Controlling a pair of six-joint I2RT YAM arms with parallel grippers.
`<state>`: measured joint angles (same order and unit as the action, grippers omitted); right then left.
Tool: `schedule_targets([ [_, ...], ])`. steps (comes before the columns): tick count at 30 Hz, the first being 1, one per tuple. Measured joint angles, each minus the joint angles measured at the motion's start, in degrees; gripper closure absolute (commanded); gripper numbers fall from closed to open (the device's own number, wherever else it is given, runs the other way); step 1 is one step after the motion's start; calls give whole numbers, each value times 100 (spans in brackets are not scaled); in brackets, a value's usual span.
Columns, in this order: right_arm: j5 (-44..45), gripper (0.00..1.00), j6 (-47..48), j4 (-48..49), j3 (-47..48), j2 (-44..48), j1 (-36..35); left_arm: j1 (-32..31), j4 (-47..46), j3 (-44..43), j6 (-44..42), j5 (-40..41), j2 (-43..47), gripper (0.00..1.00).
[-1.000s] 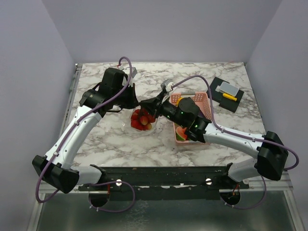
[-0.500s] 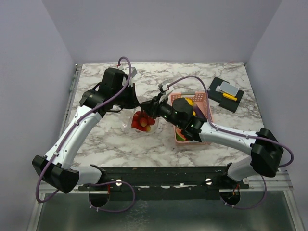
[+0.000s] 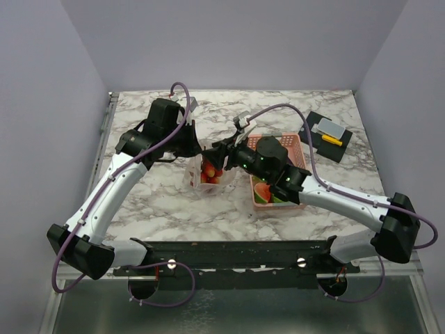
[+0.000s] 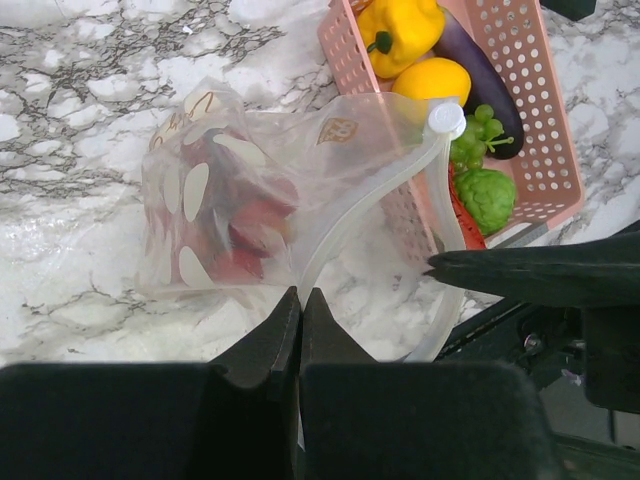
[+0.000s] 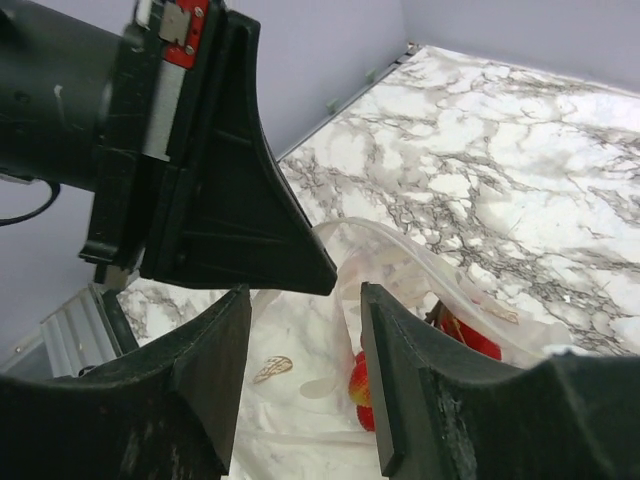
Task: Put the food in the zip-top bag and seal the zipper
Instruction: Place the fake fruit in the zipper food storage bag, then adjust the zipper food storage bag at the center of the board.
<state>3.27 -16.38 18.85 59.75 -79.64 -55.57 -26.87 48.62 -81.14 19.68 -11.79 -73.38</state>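
Several red strawberries (image 4: 250, 235) sit inside the zip-top bag (image 4: 200, 190), which stands on the marble table (image 4: 90, 60) beside the pink basket (image 4: 545, 120). Left gripper (image 4: 301, 308) pinched tight on the bag's mouth edge. Right gripper (image 5: 300, 300) fingers apart over the mouth. Small brown printed mark (image 4: 338, 130) on the bag is unreadable.

White links (image 3: 111, 189), black joints (image 3: 163, 117), purple cables (image 3: 182, 86); black right gripper (image 5: 305, 292)

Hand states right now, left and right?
Left hand: closed, pinching the zip-top bag at its mouth edge.
Right hand: open, holding nothing.
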Motion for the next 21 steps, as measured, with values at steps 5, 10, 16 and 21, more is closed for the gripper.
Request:
schedule_targets([
  [5, 223, 42, 81, -669, 201, 446, 0, 0, -61, 2, 4, 0, 0, 100],
  [10, 678, 37, 44, -1532, 584, 686, 0, 0, -79, 7, 4, 0, 0, 100],
  [16, 1196, 37, -291, -2914, 1058, 645, 0, 0, -109, 39, 26, 2, 0, 100],
  [21, 1320, 37, -680, -3720, 1132, 520, 0, 0, -149, 94, 48, 2, 7, 100],
])
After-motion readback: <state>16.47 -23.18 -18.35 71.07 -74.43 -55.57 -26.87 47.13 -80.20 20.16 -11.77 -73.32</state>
